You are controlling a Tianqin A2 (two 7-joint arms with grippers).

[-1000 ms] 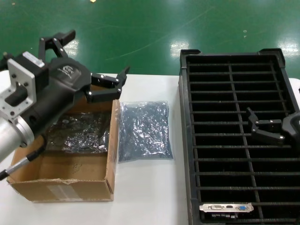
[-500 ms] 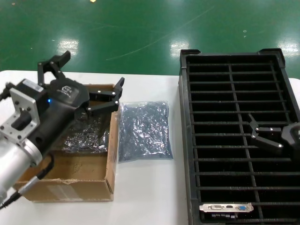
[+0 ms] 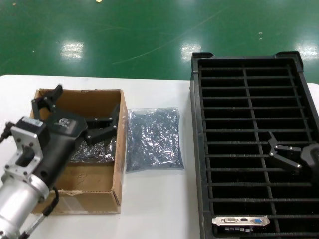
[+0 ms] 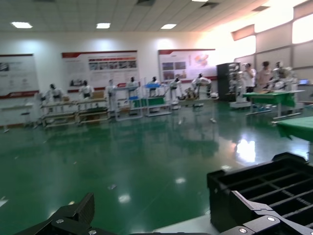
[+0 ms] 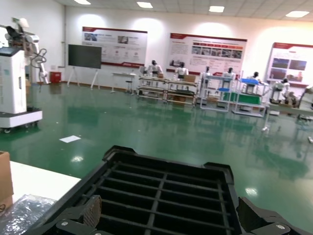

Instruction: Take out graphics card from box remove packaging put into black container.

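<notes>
White tabletop on a green factory floor, workstations far behind in both wrist views. Left gripper spread wide, empty, hanging over the box, fingers pointing nearly level above a bagged item lying inside; whether it touches the bag, can't tell. Just right of the box, the packaging lies flat on the table, looks like an emptied bag. Black container fills the right side. Right gripper sits over its middle slots, jaws apart, holding nothing. One graphics card already stands in a near slot, silver bracket up. Judgement: one card cycle done; next card still bagged in the box, so pick, unbag and slot remain.
</notes>
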